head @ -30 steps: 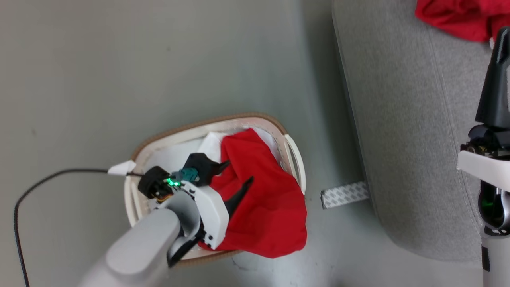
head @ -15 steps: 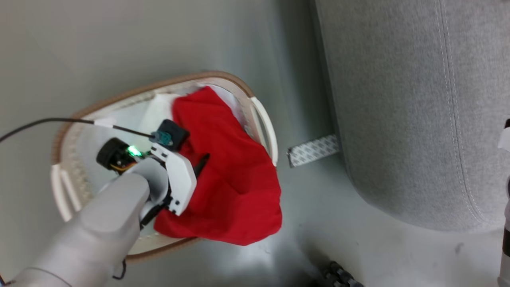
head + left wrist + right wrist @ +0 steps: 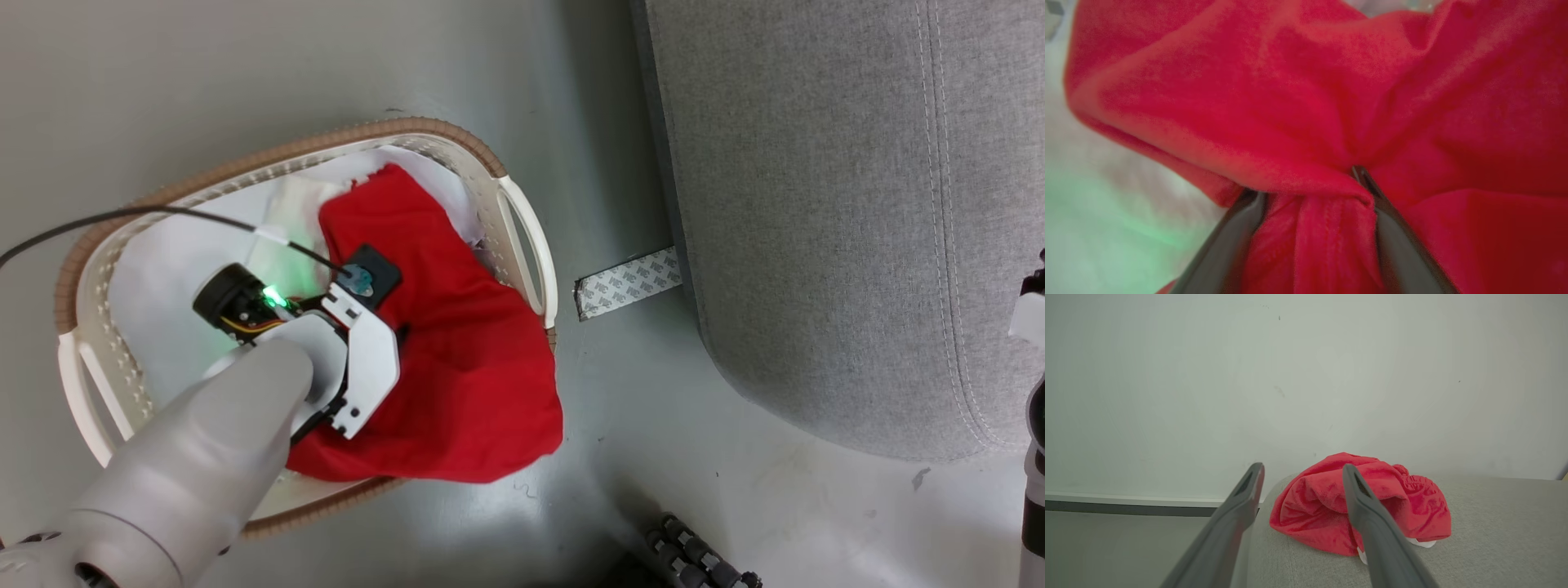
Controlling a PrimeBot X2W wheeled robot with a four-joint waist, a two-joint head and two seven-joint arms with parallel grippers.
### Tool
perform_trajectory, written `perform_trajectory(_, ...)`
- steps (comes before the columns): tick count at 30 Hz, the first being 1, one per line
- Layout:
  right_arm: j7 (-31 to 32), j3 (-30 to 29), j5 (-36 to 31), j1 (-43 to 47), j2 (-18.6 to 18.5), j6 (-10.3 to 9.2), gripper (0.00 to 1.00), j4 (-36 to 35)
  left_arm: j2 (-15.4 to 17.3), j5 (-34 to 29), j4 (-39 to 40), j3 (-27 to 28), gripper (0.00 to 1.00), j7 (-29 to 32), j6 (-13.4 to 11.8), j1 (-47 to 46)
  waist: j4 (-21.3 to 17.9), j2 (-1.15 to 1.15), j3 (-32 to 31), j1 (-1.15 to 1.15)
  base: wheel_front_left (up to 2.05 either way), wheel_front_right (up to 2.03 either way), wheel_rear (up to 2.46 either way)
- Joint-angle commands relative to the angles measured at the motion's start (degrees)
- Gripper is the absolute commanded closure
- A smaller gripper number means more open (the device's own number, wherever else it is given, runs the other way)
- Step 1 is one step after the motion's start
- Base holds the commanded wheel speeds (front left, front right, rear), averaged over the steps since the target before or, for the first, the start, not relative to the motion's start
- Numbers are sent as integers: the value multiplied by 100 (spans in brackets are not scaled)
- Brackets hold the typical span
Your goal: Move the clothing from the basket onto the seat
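clothing (image 3: 457, 359) | draped across basket (image 3: 522, 237) rim | left jaws open around fold

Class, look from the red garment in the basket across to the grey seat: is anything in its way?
Only the basket wall and rim beside the garment; past that, bare floor up to the seat.

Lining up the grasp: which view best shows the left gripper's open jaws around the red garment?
The left wrist view: red garment bunches between both fingers. Head view has the wrist covering the left gripper. Right wrist view faces the seat.
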State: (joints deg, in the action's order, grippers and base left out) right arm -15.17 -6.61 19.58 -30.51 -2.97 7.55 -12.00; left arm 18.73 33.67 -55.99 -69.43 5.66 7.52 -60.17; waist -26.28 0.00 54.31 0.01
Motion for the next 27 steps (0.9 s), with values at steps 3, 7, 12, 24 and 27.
perform_trajectory(3,4,-9,-1,60,14,-13,0,-9,97,137,-154,-234,0,360,-10,60,2,0,1,-1,0,0,0)
perform_trajectory(7,4,5,-14,60,14,-13,0,21,153,280,-59,-334,65,411,-10,14,-2,0,5,-1,0,0,0)
perform_trajectory(12,4,4,-37,-42,14,-13,0,84,184,437,120,-371,100,6,-10,-144,-6,0,-11,-1,0,0,0)
perform_trajectory(24,4,-6,-250,-142,11,-13,0,382,-94,819,401,-396,100,-1021,-10,46,188,0,-1000,-1,0,0,0)
perform_trajectory(27,5,-43,-438,-11,9,-13,0,458,-285,948,475,-398,100,-1274,-10,182,371,0,-1454,-1,0,0,0)
